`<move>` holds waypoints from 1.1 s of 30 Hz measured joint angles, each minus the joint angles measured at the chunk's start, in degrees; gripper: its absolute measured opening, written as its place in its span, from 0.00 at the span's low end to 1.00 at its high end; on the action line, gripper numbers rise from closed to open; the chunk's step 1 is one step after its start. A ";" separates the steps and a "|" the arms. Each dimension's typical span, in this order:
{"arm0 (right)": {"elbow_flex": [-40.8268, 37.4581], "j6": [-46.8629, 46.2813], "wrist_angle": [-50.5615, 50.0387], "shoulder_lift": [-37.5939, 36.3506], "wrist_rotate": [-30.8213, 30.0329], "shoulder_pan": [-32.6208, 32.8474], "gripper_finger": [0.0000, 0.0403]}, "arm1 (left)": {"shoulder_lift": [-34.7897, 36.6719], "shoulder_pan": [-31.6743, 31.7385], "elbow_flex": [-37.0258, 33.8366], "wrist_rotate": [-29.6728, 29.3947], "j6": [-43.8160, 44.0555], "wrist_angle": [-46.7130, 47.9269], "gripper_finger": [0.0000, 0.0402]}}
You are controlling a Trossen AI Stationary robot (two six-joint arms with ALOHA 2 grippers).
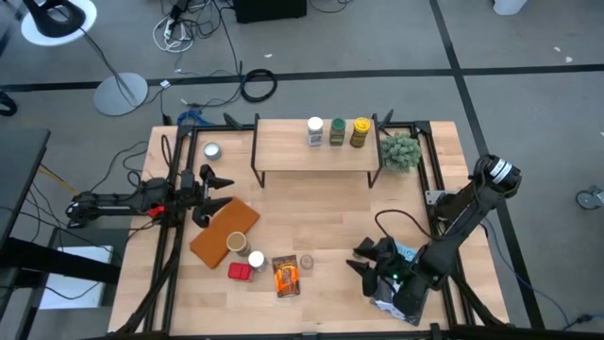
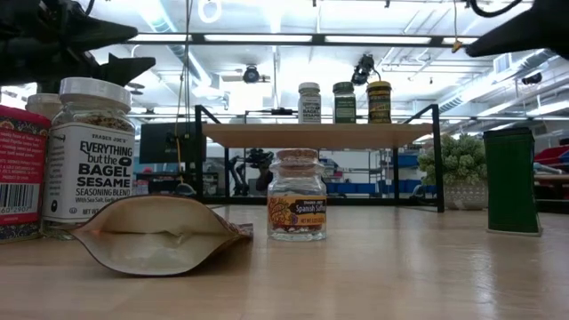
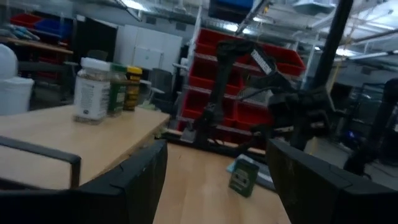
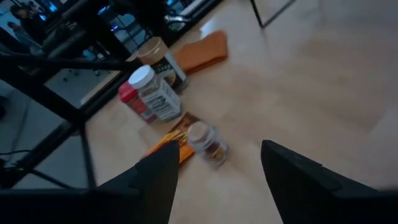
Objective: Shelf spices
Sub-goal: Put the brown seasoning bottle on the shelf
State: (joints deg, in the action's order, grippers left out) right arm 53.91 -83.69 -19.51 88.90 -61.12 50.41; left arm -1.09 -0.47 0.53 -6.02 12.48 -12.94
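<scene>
three jars (image 1: 336,131) upright on shelf (image 1: 283,151)

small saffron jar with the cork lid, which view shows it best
The low view: the saffron jar stands upright, centred and close, its label readable, beside the packet. The high view shows only its top. The right wrist view catches it beyond the right pincer, label unreadable. The left wrist view misses it.

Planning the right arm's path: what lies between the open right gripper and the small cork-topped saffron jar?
In the high view, only bare wooden tabletop separates the right gripper from the small cork-topped saffron jar.
</scene>
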 joint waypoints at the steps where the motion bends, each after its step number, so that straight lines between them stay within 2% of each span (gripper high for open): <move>1: 0.00 1.30 0.02 0.00 -0.20 -0.56 0.56 | 0.02 0.00 0.25 -1.07 -0.21 0.57 0.69; 5: 0.00 6.39 0.12 0.00 -0.19 -2.80 0.56 | -0.04 0.00 5.18 -4.33 -1.52 8.83 0.69; 9: 0.00 11.63 0.13 0.00 0.98 -5.13 0.56 | -0.80 0.00 13.79 -6.48 1.46 23.14 0.69; 13: -0.02 15.67 0.13 0.00 1.35 -7.47 0.56 | -4.50 0.00 23.27 -6.83 5.43 36.18 0.69; 16: -0.02 18.34 0.14 0.00 1.31 -9.52 0.56 | -8.69 0.00 27.81 -6.54 7.66 41.81 0.69; 20: -0.02 22.02 0.48 0.00 2.06 -13.12 0.55 | -11.62 0.00 29.25 -5.33 7.35 37.52 0.69; 28: -0.02 22.85 1.88 0.02 13.75 -17.24 0.53 | -12.79 0.00 29.25 -5.64 7.35 24.51 0.69; 33: -0.02 23.38 2.80 0.02 14.56 -17.55 0.53 | -12.76 0.00 29.25 -5.87 5.95 20.50 0.69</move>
State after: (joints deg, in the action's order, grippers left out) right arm 53.89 -60.31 -16.70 88.92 -46.57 32.86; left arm -13.85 -0.47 29.78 -11.89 18.44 7.56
